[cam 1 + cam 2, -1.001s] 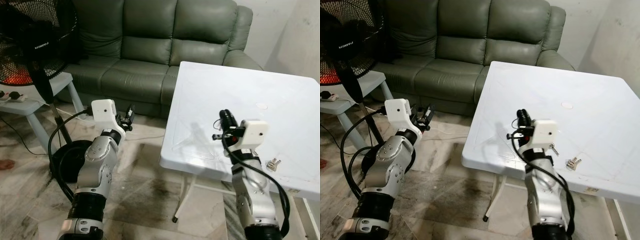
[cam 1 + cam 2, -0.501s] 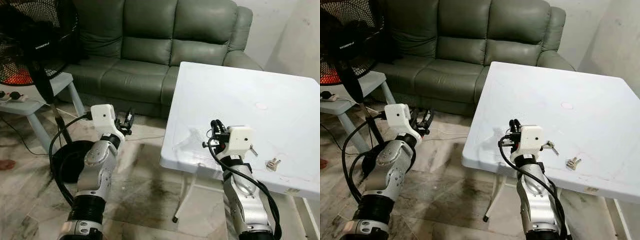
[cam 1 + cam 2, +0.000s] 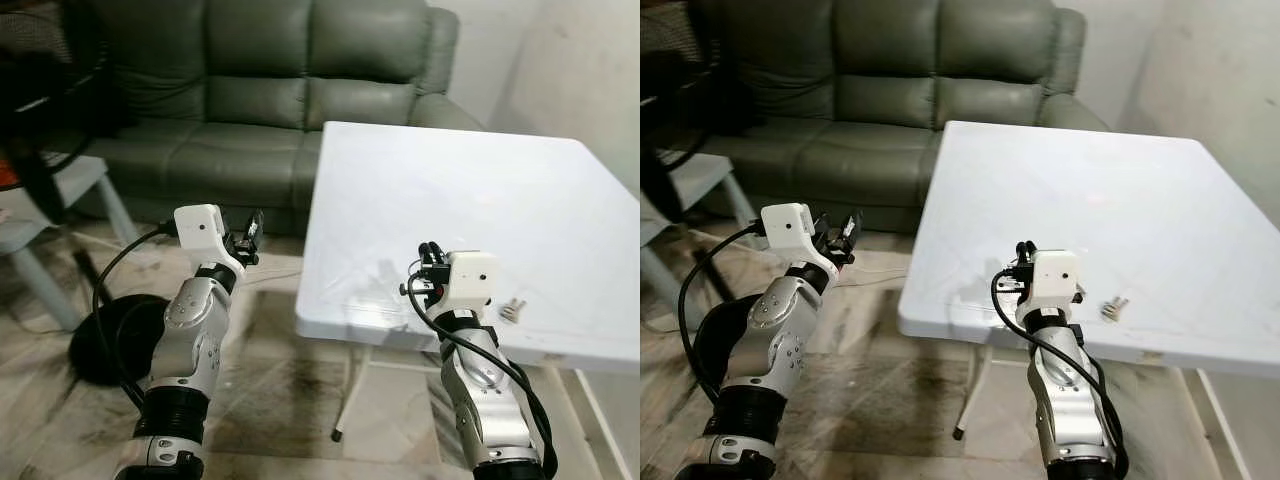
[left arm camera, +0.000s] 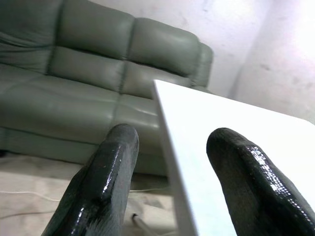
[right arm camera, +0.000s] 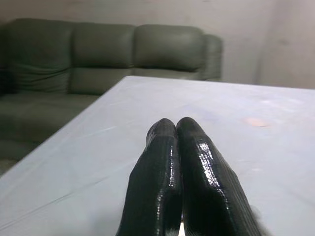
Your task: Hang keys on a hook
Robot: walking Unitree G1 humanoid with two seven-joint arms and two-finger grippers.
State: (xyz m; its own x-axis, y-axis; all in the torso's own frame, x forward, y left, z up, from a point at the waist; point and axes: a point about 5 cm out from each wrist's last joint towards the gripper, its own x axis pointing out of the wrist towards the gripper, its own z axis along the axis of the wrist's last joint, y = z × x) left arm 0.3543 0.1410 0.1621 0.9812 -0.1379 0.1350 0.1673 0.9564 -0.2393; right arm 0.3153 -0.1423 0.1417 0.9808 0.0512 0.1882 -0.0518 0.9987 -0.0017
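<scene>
My view has swung right, right claw (image 3: 1022,272) clenched empty at the bench (image 3: 1060,190) edge, left claw (image 3: 250,232) spread idle, keys (image 3: 1113,307) untouched beside it, no hook visible.

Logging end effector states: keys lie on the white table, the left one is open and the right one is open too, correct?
Not quite. The right end effector is shut, fingers pressed together in the right wrist view. The keys do lie on the table, and the left end effector is open.
</scene>
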